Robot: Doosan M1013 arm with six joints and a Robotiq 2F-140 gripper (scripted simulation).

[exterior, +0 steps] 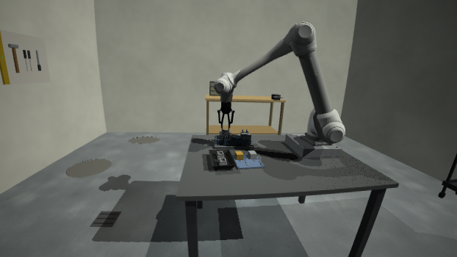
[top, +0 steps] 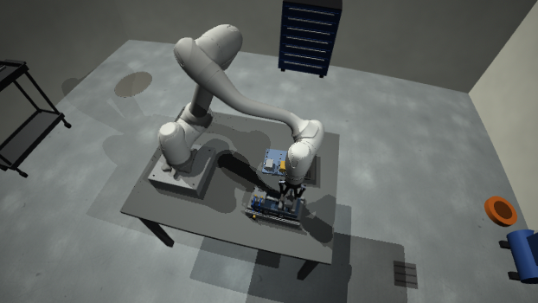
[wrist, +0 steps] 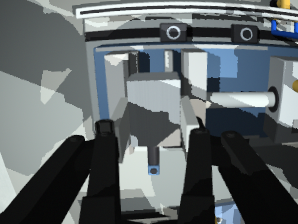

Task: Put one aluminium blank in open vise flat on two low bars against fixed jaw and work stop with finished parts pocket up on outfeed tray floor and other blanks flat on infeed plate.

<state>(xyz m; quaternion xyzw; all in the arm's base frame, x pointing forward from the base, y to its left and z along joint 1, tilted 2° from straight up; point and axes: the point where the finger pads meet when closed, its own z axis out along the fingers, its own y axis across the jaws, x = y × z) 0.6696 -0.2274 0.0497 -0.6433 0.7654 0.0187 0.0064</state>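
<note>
My gripper (top: 291, 200) (exterior: 225, 129) (wrist: 154, 110) is shut on an aluminium blank (wrist: 154, 95), one finger on each side. The blank is over or in the vise opening, between the fixed jaw (wrist: 116, 67) at left and the moving jaw (wrist: 195, 72) at right in the wrist view. The work stop (wrist: 153, 156) shows at its near end. Its underside and any small gaps are hidden. Another aluminium blank (top: 269, 164) (exterior: 252, 154) and a brass blank (top: 283, 165) (exterior: 239, 155) stand apart on the infeed plate (top: 272, 153) (exterior: 241, 165). Two finished parts (exterior: 220, 154) (exterior: 222, 161) lie in the outfeed tray (exterior: 211, 160), pockets seemingly up.
The piston rod (wrist: 240, 99) crosses the wider gap to the hose block (wrist: 285, 100). A rail (wrist: 190, 12) runs along the vise's far side in the wrist view. Small pins stand on the infeed plate. The tray is beside the plate, partly hidden by the arm in the top view.
</note>
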